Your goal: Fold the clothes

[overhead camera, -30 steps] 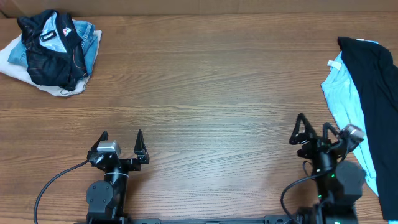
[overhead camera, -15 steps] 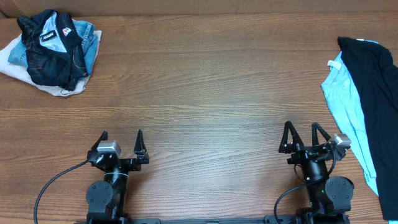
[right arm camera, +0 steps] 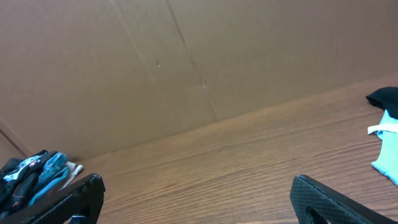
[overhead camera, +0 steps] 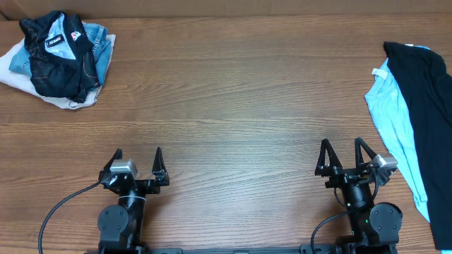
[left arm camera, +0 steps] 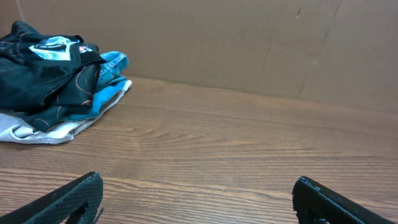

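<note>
Left end effector [left arm camera: 197, 180] gapes facing the jersey [left arm camera: 46, 71]; overhead adds the black garment [overhead camera: 426, 106].

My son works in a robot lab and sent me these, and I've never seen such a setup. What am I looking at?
Two small robot arms sit at the near edge of a wooden table. The wide picture looks straight down from above. The other two come from a camera on each wrist, with that arm's dark fingers in the bottom corners. The left gripper and right gripper are both open and hold nothing. At the far left lies a crumpled pile: a black jersey with thin orange lines, on blue jeans and a white cloth. At the right edge lie a plain black garment and a light blue one.
</note>
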You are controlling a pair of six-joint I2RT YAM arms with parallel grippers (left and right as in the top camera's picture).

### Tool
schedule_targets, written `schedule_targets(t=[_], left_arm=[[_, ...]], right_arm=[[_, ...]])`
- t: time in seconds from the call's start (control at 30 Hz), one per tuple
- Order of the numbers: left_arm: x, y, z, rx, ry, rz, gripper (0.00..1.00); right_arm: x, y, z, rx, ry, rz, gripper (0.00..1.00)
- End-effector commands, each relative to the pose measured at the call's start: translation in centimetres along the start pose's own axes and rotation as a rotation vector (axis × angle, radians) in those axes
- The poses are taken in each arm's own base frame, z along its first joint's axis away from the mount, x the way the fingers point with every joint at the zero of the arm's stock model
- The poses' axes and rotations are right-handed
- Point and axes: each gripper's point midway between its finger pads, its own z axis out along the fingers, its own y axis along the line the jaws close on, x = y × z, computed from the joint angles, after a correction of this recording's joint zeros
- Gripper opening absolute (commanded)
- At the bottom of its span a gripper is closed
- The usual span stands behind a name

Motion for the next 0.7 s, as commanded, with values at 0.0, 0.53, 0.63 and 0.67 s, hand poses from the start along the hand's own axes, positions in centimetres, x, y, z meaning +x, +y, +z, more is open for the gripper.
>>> schedule_targets(t=[0.0, 0.53, 0.63, 0.67], left_arm=[[-0.1, 0.0, 0.0, -0.003, -0.010, 0.022, 1.00], [-0.1, 0.0, 0.0, -0.003, -0.010, 0.022, 1.00], [-0.1, 0.0, 0.0, -0.003, -0.010, 0.022, 1.00], [-0.1, 0.0, 0.0, -0.003, -0.010, 0.022, 1.00]], right_arm=[[0.2, 0.0, 0.0, -0.002, -0.005, -0.010, 1.00], [1.3, -0.1, 0.3, -0.028, -0.014, -0.111, 1.00], [2.2, 0.8, 0.3, -0.089, 0.019, -0.246, 1.00], [2.5, 0.8, 0.3, -0.095, 0.032, -0.268, 1.00]])
